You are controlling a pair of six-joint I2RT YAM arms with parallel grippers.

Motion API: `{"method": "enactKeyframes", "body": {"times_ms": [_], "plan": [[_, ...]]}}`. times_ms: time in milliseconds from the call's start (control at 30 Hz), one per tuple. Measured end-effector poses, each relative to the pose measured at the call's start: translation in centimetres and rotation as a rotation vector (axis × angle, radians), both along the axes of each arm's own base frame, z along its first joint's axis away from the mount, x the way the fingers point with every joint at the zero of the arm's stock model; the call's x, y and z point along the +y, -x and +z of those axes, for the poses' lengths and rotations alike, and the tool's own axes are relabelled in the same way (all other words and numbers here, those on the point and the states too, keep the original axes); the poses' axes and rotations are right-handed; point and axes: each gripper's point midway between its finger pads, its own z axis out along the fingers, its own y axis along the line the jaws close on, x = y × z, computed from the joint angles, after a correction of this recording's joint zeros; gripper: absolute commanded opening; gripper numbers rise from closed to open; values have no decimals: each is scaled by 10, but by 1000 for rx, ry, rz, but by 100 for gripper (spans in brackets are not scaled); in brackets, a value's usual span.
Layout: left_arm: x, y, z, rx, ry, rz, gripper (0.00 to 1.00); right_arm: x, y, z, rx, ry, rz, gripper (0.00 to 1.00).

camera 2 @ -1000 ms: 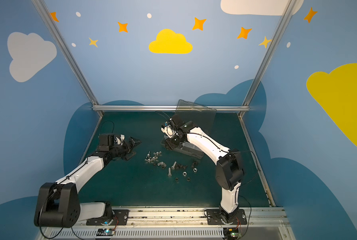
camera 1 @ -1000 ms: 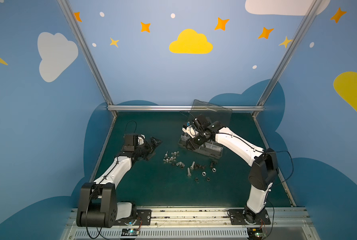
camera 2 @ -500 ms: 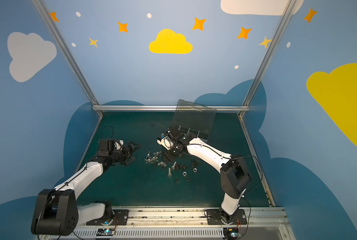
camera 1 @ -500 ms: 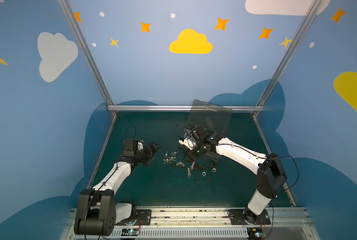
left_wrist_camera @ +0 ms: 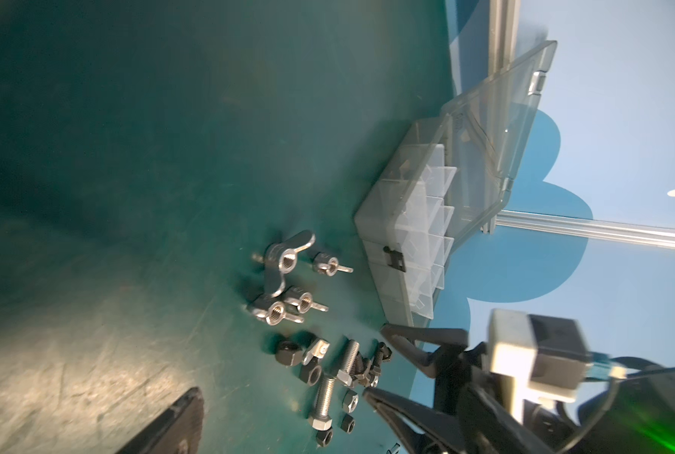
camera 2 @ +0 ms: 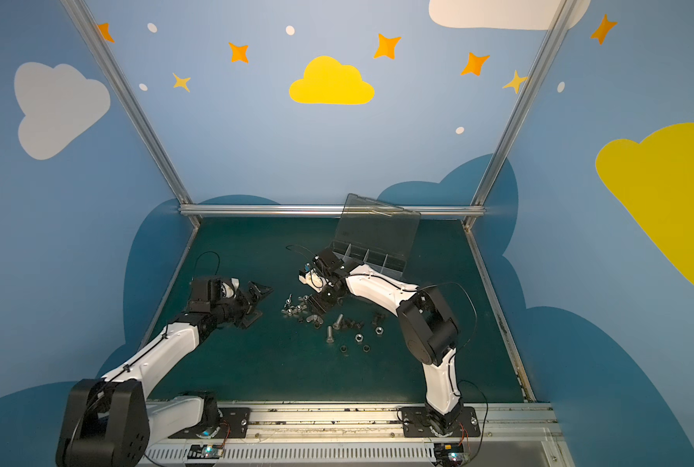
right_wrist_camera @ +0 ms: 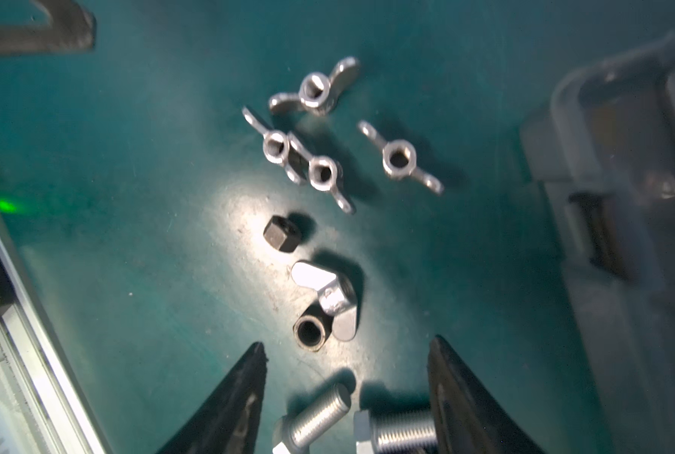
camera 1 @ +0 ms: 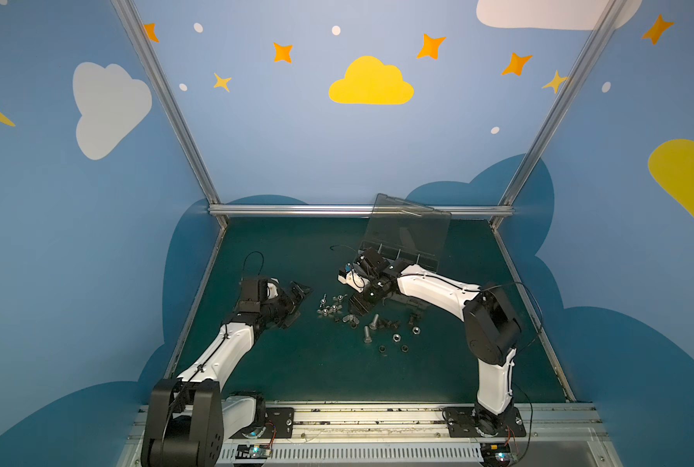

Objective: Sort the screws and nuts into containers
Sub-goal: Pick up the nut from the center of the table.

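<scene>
Blue walls (camera 1: 337,153) painted with clouds and stars are seen around a dark green worktop (camera 1: 317,372). An organizer box (left_wrist_camera: 379,239) is set toward the back of it, with the transparent lid (camera 1: 408,232) raised nearly upright on the far side. In both top views the front row of compartments is covered by the right arm. All the visible fasteners are found loose on the worktop, on the latch side of the box and near it. Four winged pieces (right_wrist_camera: 399,159) are clustered there, two of them touching. A fifth (right_wrist_camera: 328,298) is lying against a dark nut (right_wrist_camera: 310,332), and a black nut (right_wrist_camera: 281,234) is lying alone between them. Farther from the box, silver nuts (camera 1: 396,337) and more black nuts (camera 1: 382,347) are scattered. The right claw (right_wrist_camera: 347,346) is held low over this pile, just in front of the box. Its jaws are parted and nothing is gripped, and two hex-head bolts (right_wrist_camera: 316,416) are seen on the worktop beneath the gap. The left claw (camera 1: 297,303) is held beyond the pile, well apart from the box, spread wide and empty.
</scene>
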Motion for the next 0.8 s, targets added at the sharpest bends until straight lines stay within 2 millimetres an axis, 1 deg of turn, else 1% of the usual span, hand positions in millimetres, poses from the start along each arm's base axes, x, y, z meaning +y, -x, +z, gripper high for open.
{"method": "enactKeyframes", "body": {"times_ms": [67, 133, 333, 467, 667, 800], "plan": [[0, 1, -1, 6, 1, 3, 100, 3, -3, 1, -9, -3, 6, 64], [0, 1, -1, 2, 0, 3, 99, 3, -2, -1, -5, 5, 7, 64], [0, 1, -1, 2, 1, 3, 100, 1, 1, -18, 19, 39, 16, 64], [0, 1, -1, 2, 2, 3, 100, -2, 7, -28, 45, 71, 32, 64], [-1, 1, 4, -10, 4, 3, 100, 1, 11, -32, 45, 89, 49, 64], [-2, 1, 6, -17, 6, 4, 100, 6, 9, -34, 33, 100, 66, 64]]}}
